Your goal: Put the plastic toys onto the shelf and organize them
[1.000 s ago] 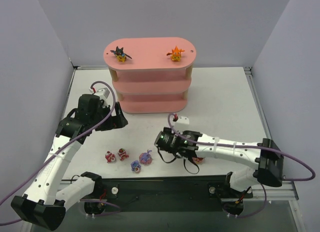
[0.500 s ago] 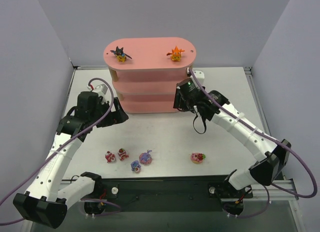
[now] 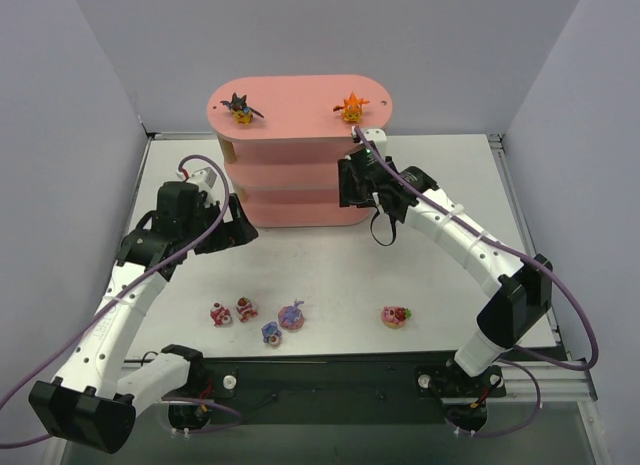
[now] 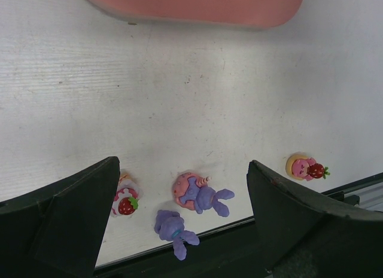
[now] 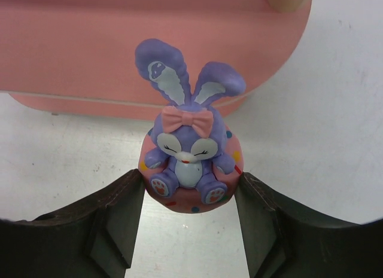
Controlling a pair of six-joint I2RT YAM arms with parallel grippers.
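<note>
The pink three-tier shelf [image 3: 300, 120] stands at the back, with a black bat-like toy [image 3: 240, 108] and an orange toy [image 3: 350, 107] on its top board. My right gripper [image 3: 352, 180] is at the shelf's right end, level with the lower tiers, shut on a purple bunny [image 5: 190, 161] by its pink base; the shelf [image 5: 90, 51] lies just behind it. My left gripper [image 3: 235, 233] hangs open and empty left of the shelf. On the table near the front lie two red-and-white toys [image 3: 219, 313] [image 3: 246, 308], two purple bunnies [image 3: 292, 315] [image 3: 271, 332] and a third red toy [image 3: 396, 316].
The left wrist view looks down on the fallen bunnies [image 4: 197, 193] [image 4: 172, 230], a strawberry toy [image 4: 124, 201] and a pink-red toy [image 4: 306, 167] near the table's front edge. Grey walls close the left, right and back sides.
My right arm has swung from the table's front middle up to the shelf's right end, carrying the bunny. The left arm has barely moved.
</note>
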